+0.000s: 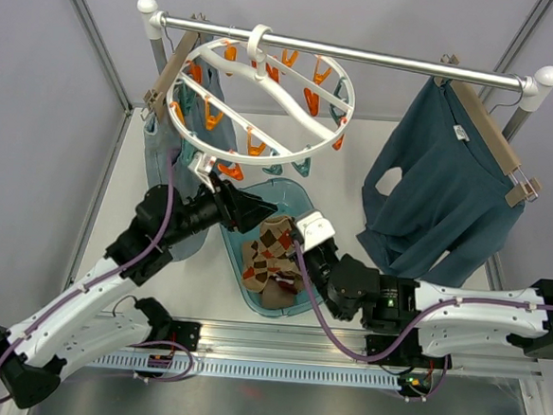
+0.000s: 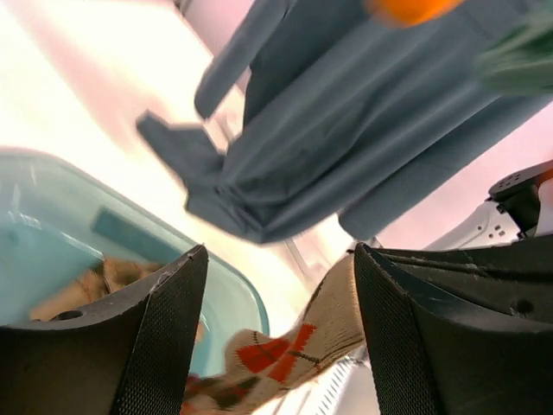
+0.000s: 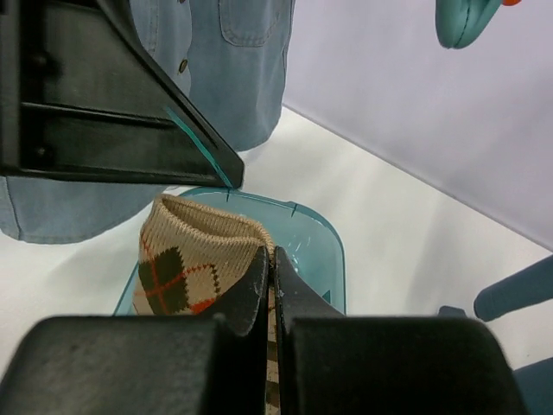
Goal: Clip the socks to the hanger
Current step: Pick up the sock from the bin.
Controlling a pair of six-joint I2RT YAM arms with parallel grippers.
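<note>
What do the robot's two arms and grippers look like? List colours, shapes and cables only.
The left arm and right arm have white shells between black joint housings, with a purple cable running along each. A green light glows on the right arm's black section. The left gripper and right gripper carry black wedge-shaped fingers with finely textured pads.

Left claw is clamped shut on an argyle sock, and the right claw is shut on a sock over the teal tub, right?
Not quite. The left claw is open, its jaws apart and gripping nothing, as the left wrist view shows. The right claw is indeed shut on a sock over the teal tub.
</note>
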